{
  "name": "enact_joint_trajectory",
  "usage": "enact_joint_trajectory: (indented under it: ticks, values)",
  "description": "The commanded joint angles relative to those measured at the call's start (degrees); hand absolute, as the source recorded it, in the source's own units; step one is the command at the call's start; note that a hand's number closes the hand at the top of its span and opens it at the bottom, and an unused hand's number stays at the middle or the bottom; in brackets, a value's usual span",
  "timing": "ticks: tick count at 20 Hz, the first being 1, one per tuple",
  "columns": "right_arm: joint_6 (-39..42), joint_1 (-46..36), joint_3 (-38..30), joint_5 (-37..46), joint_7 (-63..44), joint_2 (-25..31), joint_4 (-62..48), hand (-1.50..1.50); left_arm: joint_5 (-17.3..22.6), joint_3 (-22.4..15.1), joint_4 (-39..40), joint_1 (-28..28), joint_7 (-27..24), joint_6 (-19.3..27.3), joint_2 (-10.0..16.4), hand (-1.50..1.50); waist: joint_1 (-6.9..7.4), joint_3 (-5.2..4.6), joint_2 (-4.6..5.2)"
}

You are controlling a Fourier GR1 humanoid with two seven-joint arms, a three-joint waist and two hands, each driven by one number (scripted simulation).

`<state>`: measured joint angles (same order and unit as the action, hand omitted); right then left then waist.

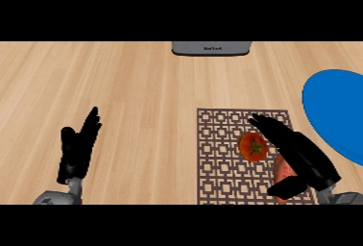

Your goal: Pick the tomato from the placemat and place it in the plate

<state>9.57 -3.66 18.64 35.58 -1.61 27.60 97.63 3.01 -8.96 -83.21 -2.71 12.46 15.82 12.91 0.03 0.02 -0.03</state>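
My right hand (303, 157) sits just right of the tomato (253, 146) on the placemat (220, 144), lower right of frame, its fingers straight and together. I want them curled fully round the tomato before lifting it toward the blue plate (333, 110) at the right edge.

Pale matt wood-grain counter (127, 81), patterned woven-looking placemat (223, 144), smooth blue plate (333, 110).
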Motion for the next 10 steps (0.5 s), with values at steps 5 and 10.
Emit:
enact_joint_trajectory:
  ticks: [5,10]
  values:
    - [2.82,-1.06,-0.95,6.44,-1.19,-7.72,-1.84,-1.50,-1.25,3.41,-1.04,2.72,-1.68,-3.63,-1.27,0.00,0.02,-0.02,-0.01]
    - [2.30,-5.57,-5.28,7.07,5.69,-8.44,-12.41,-1.50,-3.65,4.37,3.23,-3.25,-0.30,-2.25,-3.52,0.00,0.00,-0.01,0.07]
